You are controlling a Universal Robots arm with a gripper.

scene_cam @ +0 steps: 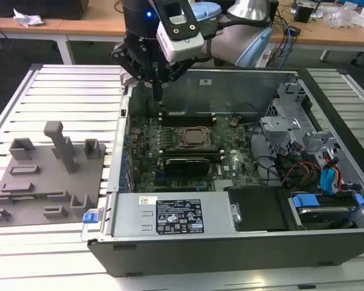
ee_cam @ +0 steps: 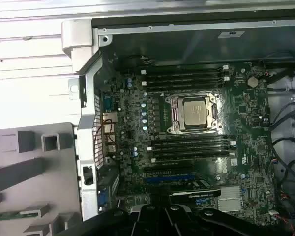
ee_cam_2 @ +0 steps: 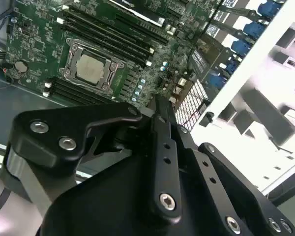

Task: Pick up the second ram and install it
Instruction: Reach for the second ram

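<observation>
While the black two-fingered gripper hangs in the exterior view over the far corner of the open dark metal computer case, toward the exterior view's left, its fingers are pressed together into one narrow tip above the green motherboard, and the grey plastic tray lies well apart on the slatted white table. In the second wrist view the clenched gripper sits over the board's edge, near the silver processor socket. In the first wrist view the second ram, a thin green stick, lies in the tray outside the case
</observation>
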